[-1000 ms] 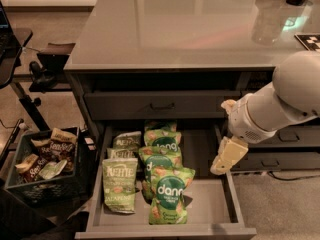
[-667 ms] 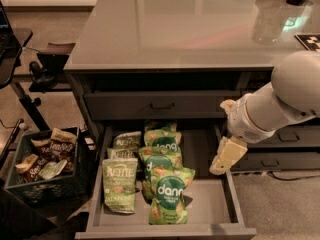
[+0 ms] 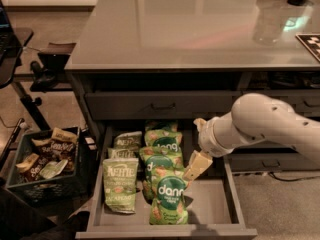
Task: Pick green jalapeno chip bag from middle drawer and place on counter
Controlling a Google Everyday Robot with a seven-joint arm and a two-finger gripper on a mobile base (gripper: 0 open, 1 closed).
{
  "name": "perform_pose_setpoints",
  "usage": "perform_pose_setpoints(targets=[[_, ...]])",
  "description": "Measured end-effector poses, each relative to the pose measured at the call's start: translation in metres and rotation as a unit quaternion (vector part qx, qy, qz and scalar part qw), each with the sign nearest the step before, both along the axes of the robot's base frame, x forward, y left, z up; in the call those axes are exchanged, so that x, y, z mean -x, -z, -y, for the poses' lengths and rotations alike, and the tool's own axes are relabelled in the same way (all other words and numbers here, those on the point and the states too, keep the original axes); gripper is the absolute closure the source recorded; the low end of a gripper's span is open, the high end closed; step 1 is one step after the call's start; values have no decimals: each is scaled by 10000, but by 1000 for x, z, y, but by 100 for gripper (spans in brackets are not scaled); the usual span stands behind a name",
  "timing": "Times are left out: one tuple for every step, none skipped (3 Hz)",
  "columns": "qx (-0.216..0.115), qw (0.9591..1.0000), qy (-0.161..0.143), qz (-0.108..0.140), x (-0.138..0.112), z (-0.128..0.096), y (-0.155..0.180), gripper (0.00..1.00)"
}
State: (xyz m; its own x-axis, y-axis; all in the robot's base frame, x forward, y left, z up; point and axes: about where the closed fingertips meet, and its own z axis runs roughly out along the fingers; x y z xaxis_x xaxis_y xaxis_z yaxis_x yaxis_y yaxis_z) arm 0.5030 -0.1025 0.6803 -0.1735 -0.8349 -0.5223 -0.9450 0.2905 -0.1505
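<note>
The pale green jalapeno chip bag [image 3: 120, 184] with white "KETTLE" lettering lies flat at the front left of the open middle drawer [image 3: 212, 201]. Two more pale bags [image 3: 127, 142] lie behind it. Brighter green "dang" bags [image 3: 168, 199] fill a row down the drawer's middle. My gripper [image 3: 197, 166] hangs from the white arm [image 3: 260, 124] just above the drawer, right beside the dang row and to the right of the jalapeno bag; it holds nothing that I can see. The glossy grey counter [image 3: 190, 29] spans the top of the cabinet.
A closed drawer with a bar handle [image 3: 162, 105] sits above the open one. A black crate [image 3: 45, 166] of snack bags stands on the floor at left, next to a black stand [image 3: 30, 101]. A clear container [image 3: 270, 19] and a marker tag [image 3: 310, 41] sit on the counter's right.
My gripper and arm have moved left, from over the drawer's right side to right beside the dang bags. The bags have not moved.
</note>
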Motion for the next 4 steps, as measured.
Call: perform_pose_setpoints(targets=[[-390,9991,-174,79,-28,-33,46,0],[-729,9962,-410,226,-51,-70,75,0],[-977,9926,-646,330,-65,-103,85,0],[-1107,9891,-885,403,-72,-133,81,0]])
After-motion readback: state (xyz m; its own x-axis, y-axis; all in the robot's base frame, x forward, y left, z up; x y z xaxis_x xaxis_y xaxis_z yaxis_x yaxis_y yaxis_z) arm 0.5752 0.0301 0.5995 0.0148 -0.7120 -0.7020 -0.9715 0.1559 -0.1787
